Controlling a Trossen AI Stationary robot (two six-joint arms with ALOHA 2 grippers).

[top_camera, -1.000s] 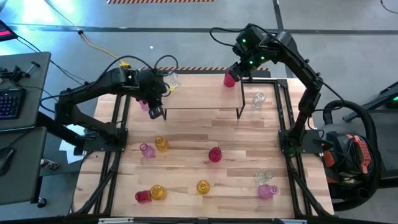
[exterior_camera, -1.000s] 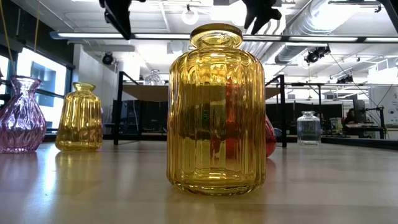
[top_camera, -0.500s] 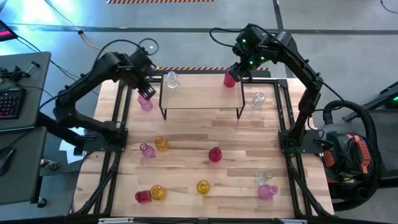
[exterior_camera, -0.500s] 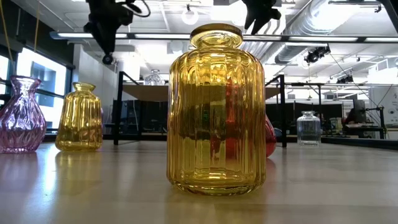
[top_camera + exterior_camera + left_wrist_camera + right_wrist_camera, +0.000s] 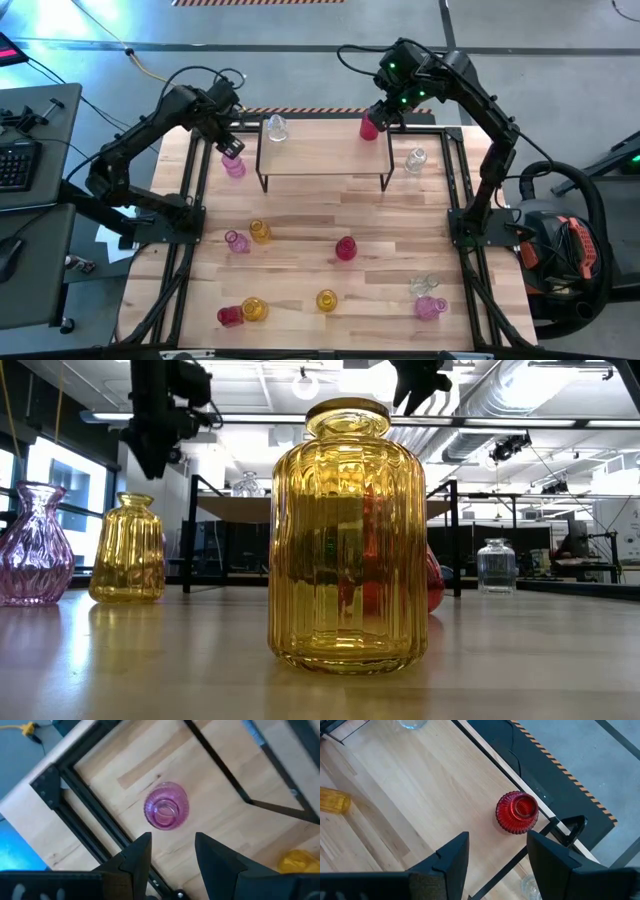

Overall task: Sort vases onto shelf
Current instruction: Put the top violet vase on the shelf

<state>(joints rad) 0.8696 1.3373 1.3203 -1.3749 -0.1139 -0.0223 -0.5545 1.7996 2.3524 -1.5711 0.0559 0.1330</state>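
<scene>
The shelf stands at the table's far middle. A clear vase stands on its left end and a red vase near its far right corner. A pink vase stands upright on the table just left of the shelf. My left gripper hangs open above it, pointing down and touching nothing; in the high view the left gripper is just on the vase's far side. My right gripper stays open above the red vase, apart from it.
A clear vase stands on the table right of the shelf. Several amber, pink, red and clear vases are spread over the near half, among them an amber vase, a red vase and a pink vase. Black frame rails run along both sides.
My left gripper has swung from beside the shelf's near left corner toward the table's far left, sinking a little and rolling, and now hangs over the pink vase. Its finger gap looks unchanged. No vase has moved.
</scene>
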